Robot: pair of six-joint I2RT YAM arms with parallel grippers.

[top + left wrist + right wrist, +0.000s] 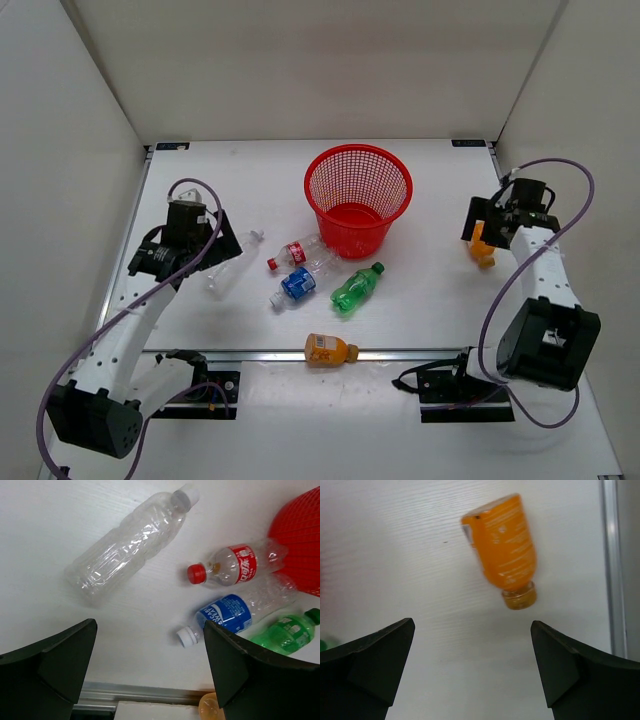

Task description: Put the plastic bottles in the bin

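The red mesh bin [358, 195] stands at the back middle; its wall shows in the left wrist view [300, 535]. A clear bottle with a white cap [232, 262] [130, 540], a red-label bottle [297, 253] [235, 566], a blue-label bottle [295, 285] [230, 612] and a green bottle [357, 288] [285, 632] lie on the table in front of it. An orange bottle [331, 350] [210, 707] lies by the front rail. Another orange bottle [482, 246] [504, 542] lies at the right. My left gripper [205, 245] [150, 665] is open and empty above the table beside the clear bottle. My right gripper [487, 225] [472, 665] is open and empty above the right orange bottle.
A metal rail [300, 354] crosses the table's near side, with the arm bases in front of it. White walls enclose the table at the left, back and right. A metal strip [612, 565] runs along the table's right edge.
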